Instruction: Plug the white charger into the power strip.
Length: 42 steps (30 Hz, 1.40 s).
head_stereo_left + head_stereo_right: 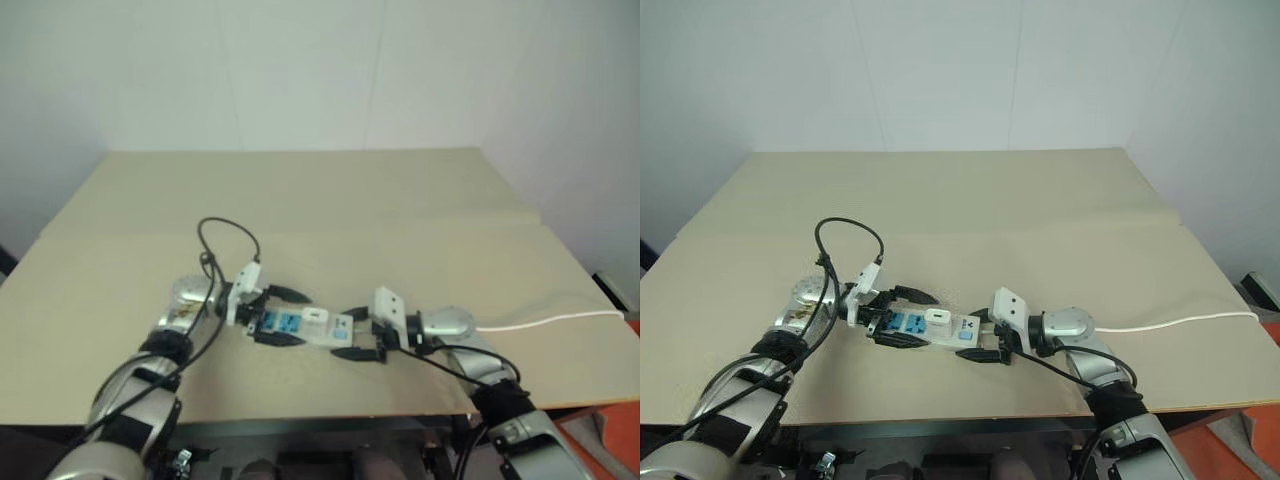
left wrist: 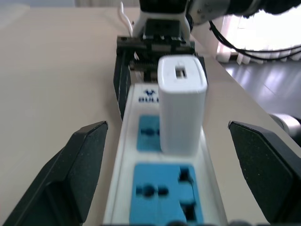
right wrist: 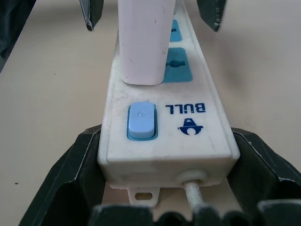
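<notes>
The power strip point(image 1: 962, 332), a long white bar with blue sockets, lies on the tan table in front of me. The white charger point(image 2: 182, 101) stands upright in the socket beside the blue switch point(image 3: 141, 121). My left gripper point(image 2: 167, 126) is open, its black fingers point(image 2: 80, 174) wide on either side of the strip and clear of the charger. My right gripper point(image 3: 165, 133) is shut on the strip's switch end, one finger pressed against each long side. In the head views the two grippers face each other along the strip, left gripper point(image 1: 908, 318) and right gripper point(image 1: 985, 335).
The strip's thin white cord point(image 1: 550, 320) runs off to the right over the table edge. A black cable loop point(image 1: 225, 240) arches above my left wrist. The tan table point(image 1: 330, 210) stretches back to a white wall.
</notes>
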Tool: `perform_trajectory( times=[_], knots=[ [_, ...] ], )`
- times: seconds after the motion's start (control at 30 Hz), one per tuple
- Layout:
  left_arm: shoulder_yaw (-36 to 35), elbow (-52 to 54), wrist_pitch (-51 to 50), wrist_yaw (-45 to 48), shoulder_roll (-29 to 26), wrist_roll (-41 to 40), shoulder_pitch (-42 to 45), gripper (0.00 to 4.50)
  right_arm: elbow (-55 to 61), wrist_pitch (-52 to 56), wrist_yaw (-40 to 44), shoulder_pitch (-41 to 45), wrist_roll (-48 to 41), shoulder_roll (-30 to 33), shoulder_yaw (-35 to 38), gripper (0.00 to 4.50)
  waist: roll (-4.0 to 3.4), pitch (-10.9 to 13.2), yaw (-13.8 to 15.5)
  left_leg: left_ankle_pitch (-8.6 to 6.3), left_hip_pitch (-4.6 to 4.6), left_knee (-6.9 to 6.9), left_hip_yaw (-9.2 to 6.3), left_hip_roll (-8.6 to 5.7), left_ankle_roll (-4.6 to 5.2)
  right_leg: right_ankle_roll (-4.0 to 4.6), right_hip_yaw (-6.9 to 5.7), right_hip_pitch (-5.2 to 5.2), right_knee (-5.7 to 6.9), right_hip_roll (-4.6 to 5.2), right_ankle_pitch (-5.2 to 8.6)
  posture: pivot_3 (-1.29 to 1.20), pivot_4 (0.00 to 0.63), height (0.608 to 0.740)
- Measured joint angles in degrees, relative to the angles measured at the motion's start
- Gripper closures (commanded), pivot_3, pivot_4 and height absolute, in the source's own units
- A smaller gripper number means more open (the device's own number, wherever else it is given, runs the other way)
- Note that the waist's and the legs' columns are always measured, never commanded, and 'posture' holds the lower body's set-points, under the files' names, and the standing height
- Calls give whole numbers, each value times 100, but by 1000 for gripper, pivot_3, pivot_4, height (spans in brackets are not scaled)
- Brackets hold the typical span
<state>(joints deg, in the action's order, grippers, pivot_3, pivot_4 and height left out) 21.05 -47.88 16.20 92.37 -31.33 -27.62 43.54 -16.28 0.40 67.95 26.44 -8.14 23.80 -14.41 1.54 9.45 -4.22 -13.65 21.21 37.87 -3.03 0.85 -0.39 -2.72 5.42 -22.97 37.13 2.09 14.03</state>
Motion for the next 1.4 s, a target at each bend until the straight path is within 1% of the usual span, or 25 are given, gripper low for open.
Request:
perform_trajectory(
  times=[0.17, 0.3, 0.37, 0.4, 0.43, 0.53, 0.6, 0.67, 0.8, 0.93, 1.0, 1.03, 1.13, 1.3, 1.4],
  knots=[
    [316, 560, -16, 0, -757, -362, -79, 14, 22, -26, 66, 27, -2, 20, 8, 1072, 15, 17, 13, 0, 28, 1, -1, 1, 0, 6, -1, -29, 2, 0, -4, 0, 150, 740],
    [298, 927, 9, -1, -1346, -647, -59, 14, 23, -12, 29, 33, -2, 7, 23, 1072, 14, 26, 14, 0, 27, 1, 0, 3, 0, 6, -1, -30, 2, 0, -4, 0, 150, 740],
    [241, 1006, 9, -1, -1508, -750, -58, 0, 18, 100, 29, 69, -22, 1, 41, 358, 15, 34, 18, 0, 28, 1, 1, 3, 0, 6, -2, -30, 2, 0, -4, 0, 150, 740],
    [211, 1045, 0, -1, -1580, -816, -58, 0, 14, 165, 45, 102, -58, 8, 46, 111, 16, 40, 20, 0, 29, 1, 1, 3, 0, 6, -2, -30, 2, 0, -4, 0, 150, 740],
    [158, 1095, -11, -1, -1644, -861, -58, 0, 14, 248, 61, 145, -136, 8, 52, 46, 15, 47, 23, 1, 30, 1, 0, 3, 0, 6, -3, -31, 1, 0, -4, 0, 150, 740],
    [16, 1121, -16, -1, -1811, -918, -57, 0, 86, 395, 79, 214, -227, 67, 123, 46, 14, 49, 31, 0, 52, 1, 0, 2, 0, 7, -4, -50, 0, 1, -4, 0, 150, 740],
    [-68, 1177, -19, -1, -1967, -969, -93, 0, 194, 503, 132, 213, -281, 207, 177, 46, 14, 49, 41, 1, 92, 8, 0, -1, 0, 15, -4, -92, 6, 5, -10, 0, 150, 740],
    [-154, 1302, -30, -1, -2108, -1026, -195, 0, 345, 614, 214, 201, -427, 356, 234, 46, 13, 50, 47, 2, 119, 13, 0, -1, 0, 54, -3, -122, 12, 8, -35, 0, 150, 740],
    [-263, 1746, -65, -2, -2413, -1102, -668, 0, 1028, 822, 410, -44, -732, 891, 524, 46, 10, 54, 68, 1, 124, 13, 1, -2, 0, 54, -7, -124, 7, 14, -35, 0, 150, 740],
    [-627, 2145, -185, -1, -2827, -1244, -1298, 0, 1752, 767, 423, -687, -901, 1511, 1001, 46, 12, 61, 90, 1, 124, 13, 3, 0, 0, 51, -10, -124, 6, 14, -33, 0, 150, 740],
    [-863, 2371, -263, -4, -2950, -1303, -1535, 0, 2067, 791, 474, -988, -1065, 1816, 1263, 46, 10, 66, 113, 2, 122, 13, 6, 1, 0, 38, -9, -123, 6, 13, -25, 0, 150, 740],
    [-966, 2511, -285, -1, -3028, -1320, -1689, 0, 2311, 839, 524, -1174, -1218, 1986, 1445, 46, 6, 70, 130, 1, 120, 13, 8, 1, 0, 16, -7, -121, 6, 13, -12, 0, 150, 740],
    [-1239, 2676, -387, -2, -3107, -1322, -1970, 0, 2761, 921, 575, -1563, -1494, 2390, 1891, 46, 6, 71, 154, 1, 113, 13, 11, 4, 0, 13, -6, -117, 6, 11, -10, 0, 150, 740],
    [-1549, 2744, -525, -1, -3089, -1277, -2126, 0, 2958, 952, 537, -1961, -1574, 2604, 2199, 46, 10, 73, 167, 2, 113, 14, 17, 4, 0, 12, -3, -116, 6, 10, -10, 0, 150, 740],
    [-1721, 2834, -602, -1, -2922, -1205, -2128, 0, 3001, 996, 449, -2128, -1585, 2626, 2284, 46, 10, 73, 173, 2, 113, 14, 17, 3, -1, 12, -2, -116, 6, 10, -10, 0, 150, 740]
  ],
)
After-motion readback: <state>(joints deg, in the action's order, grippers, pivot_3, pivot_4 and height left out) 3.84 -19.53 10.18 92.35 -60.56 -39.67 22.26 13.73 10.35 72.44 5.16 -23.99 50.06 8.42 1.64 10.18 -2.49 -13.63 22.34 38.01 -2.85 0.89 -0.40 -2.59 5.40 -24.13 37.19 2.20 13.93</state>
